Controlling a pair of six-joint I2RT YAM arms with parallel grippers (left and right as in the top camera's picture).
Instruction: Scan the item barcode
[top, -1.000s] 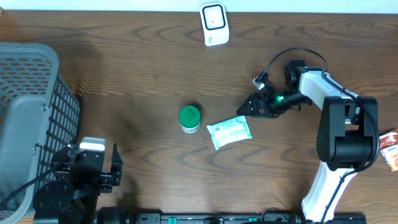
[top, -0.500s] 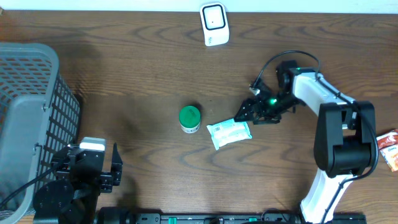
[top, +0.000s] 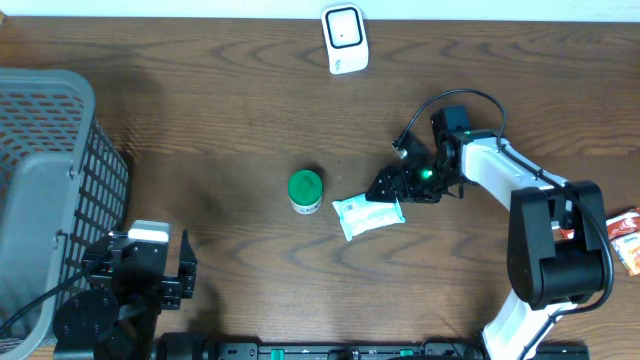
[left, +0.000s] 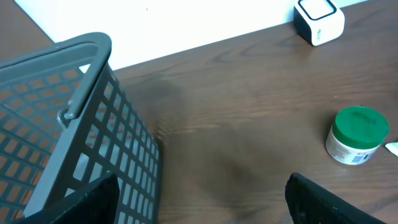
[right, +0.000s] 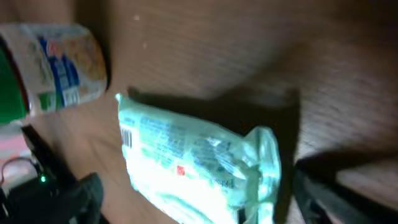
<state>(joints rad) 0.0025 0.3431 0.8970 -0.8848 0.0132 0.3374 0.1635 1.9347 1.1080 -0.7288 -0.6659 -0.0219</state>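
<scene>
Right claw (top: 382, 187), jaws wide and empty, has advanced over the past second to the wipes packet (top: 368, 214) on the desk (top: 200, 120), apparently positioning for pickup before scanning.

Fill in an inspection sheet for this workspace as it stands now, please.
Surface: dark wooden table, no spills seen.
Job's things: crinkled pale green plastic packet lying flat, barcode showing at one end; white box-shaped scanner at the far edge.
Clutter: green-lidded white jar upright beside the packet; orange snack packet at the right edge.
Grippers: right pincer open at the packet's end, contact unclear; left pincer open, holding nothing.
Cables: black cable looped above the right arm.
Surroundings: grey plastic mesh basket at left; white wall beyond.
</scene>
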